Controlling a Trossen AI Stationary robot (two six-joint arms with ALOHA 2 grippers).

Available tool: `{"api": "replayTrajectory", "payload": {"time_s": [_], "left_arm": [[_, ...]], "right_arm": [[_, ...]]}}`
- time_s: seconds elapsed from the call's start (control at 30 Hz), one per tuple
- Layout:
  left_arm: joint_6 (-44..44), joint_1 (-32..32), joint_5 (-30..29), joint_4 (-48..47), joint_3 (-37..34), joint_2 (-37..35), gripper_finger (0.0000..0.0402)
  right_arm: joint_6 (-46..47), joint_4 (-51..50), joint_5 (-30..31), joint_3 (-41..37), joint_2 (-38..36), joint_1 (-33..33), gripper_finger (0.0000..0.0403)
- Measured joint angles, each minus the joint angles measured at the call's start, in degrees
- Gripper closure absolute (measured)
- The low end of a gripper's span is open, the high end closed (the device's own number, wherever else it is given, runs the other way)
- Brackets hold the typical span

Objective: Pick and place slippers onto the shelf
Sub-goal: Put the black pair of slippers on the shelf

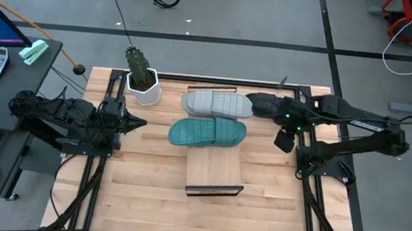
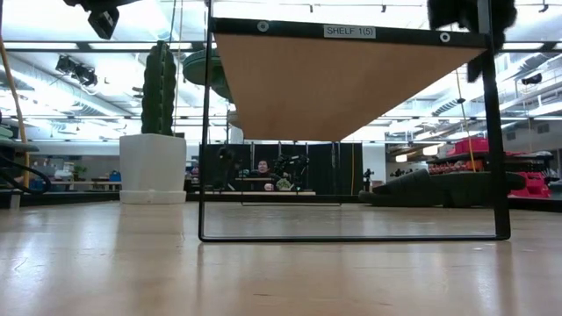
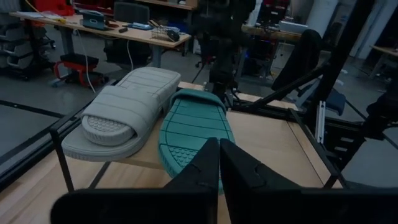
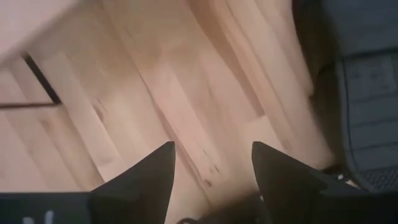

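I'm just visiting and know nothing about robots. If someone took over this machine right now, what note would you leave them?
Left gripper: shut, empty, waiting at the table's left side, pointing toward the shelf.
Right gripper: open, empty, above the tabletop, close by the black slipper.
Done: the light grey slipper and the teal slipper lie side by side at the shelf's far end.
Left: the black slipper is on the table to the right of the shelf; it must be picked up and placed on the free near part of the board. A potted cactus stands to the shelf's left.
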Motion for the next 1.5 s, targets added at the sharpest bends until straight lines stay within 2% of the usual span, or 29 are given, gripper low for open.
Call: {"api": "replayTrajectory", "payload": {"time_s": [0.13,0.37,0.63,0.77,0.9,1.0,1.2,1.33,1.5], "left_arm": [[-0.9,0.0,-0.1,0.0,0.0,0.0,0.0378],[-3.2,0.0,-0.1,0.0,0.0,0.1,0.0397],[-6.7,0.0,-1.1,0.0,0.0,1.9,0.0379],[-7.6,0.0,-1.2,0.1,0.0,3.7,0.0390],[-7.9,0.0,-1.2,0.2,0.0,5.0,0.0397],[-8.7,0.0,-1.2,0.5,0.0,5.4,0.0391],[-8.7,0.0,-1.2,1.1,0.0,5.4,0.0375],[-8.5,0.0,-1.2,1.1,0.0,5.4,0.0385],[-8.6,0.0,-1.2,1.1,0.0,5.4,0.0397]], "right_arm": [[0.1,0.7,0.0,-5.1,-1.3,0.0,0.0182],[-0.3,5.6,-0.1,-11.6,-1.3,1.2,0.0182],[1.7,7.7,0.2,-16.1,-1.3,5.7,0.0183],[2.3,7.8,2.7,-16.9,-1.3,8.3,0.0184],[3.2,8.5,8.6,-17.0,-1.2,10.0,0.0184],[4.2,9.2,11.6,-17.0,-1.1,9.7,0.0184],[4.6,11.5,11.5,-17.1,-0.8,7.1,0.0184],[4.9,13.1,10.0,-19.1,-0.8,4.8,0.0184],[9.2,14.4,11.0,-21.7,-0.8,4.0,0.0184]]}}
